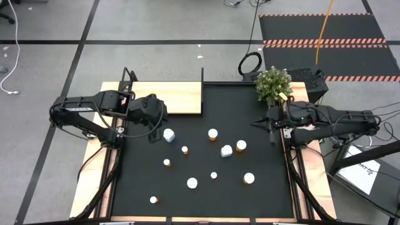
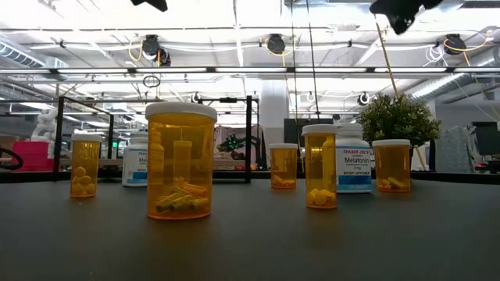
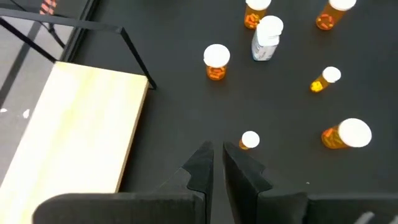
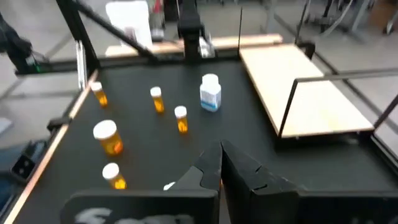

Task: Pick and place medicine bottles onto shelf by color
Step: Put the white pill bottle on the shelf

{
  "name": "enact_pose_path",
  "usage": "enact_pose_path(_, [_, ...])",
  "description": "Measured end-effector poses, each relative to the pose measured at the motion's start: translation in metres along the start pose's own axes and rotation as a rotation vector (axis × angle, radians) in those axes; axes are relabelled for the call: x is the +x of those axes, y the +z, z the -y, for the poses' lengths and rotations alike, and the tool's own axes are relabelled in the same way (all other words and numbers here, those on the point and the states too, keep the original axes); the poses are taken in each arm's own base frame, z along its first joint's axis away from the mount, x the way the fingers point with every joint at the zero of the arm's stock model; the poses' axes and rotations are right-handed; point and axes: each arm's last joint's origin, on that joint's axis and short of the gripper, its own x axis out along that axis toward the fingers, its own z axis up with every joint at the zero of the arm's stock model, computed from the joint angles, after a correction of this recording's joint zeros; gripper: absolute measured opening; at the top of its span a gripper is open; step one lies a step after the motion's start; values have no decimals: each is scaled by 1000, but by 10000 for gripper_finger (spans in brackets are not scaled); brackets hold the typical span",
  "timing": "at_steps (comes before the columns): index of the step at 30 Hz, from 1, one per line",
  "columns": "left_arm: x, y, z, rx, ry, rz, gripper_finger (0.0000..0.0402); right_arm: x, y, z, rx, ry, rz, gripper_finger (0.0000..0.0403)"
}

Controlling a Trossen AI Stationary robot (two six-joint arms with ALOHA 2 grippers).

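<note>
Medicine bottles (image 1: 213, 134) stand scattered over the black surface (image 1: 262, 194), between the left hand (image 1: 152, 137) and right hand (image 1: 255, 125), both shut and empty. Shelf (image 1: 167, 98) lies bare at far left; a potted plant (image 1: 273, 83) far right, grey floor beyond.

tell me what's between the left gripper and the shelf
Nothing: in the left wrist view only bare black mat separates the left gripper from the shelf.
</note>
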Motion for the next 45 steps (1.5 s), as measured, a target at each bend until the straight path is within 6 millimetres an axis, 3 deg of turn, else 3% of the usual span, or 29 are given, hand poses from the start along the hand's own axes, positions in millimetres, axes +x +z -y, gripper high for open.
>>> enact_pose_path(6, [7, -3, 4, 15, 5, -5, 37, 9, 34, -4, -8, -13, -137, 0])
enact_pose_path(10, [23, -12, 8, 22, 9, -43, 37, 19, 42, -5, -10, -15, -156, 0])
enact_pose_path(14, [42, -22, 13, -9, 7, -68, 37, 31, 37, -5, 31, -24, -196, 0])
enact_pose_path(20, [69, -47, 16, -103, 33, -175, 51, 54, 13, -5, 78, -71, -199, 0])
enact_pose_path(29, [94, -73, 8, -291, 120, -278, 177, 67, -5, -2, 50, -72, -174, 0])
enact_pose_path(36, [123, -70, 1, -492, 226, -288, 242, 68, -4, 2, 18, -85, -159, 0])
enact_pose_path(45, [161, -67, -5, -527, 261, -355, 255, 68, -3, 4, -15, -91, -156, 0])
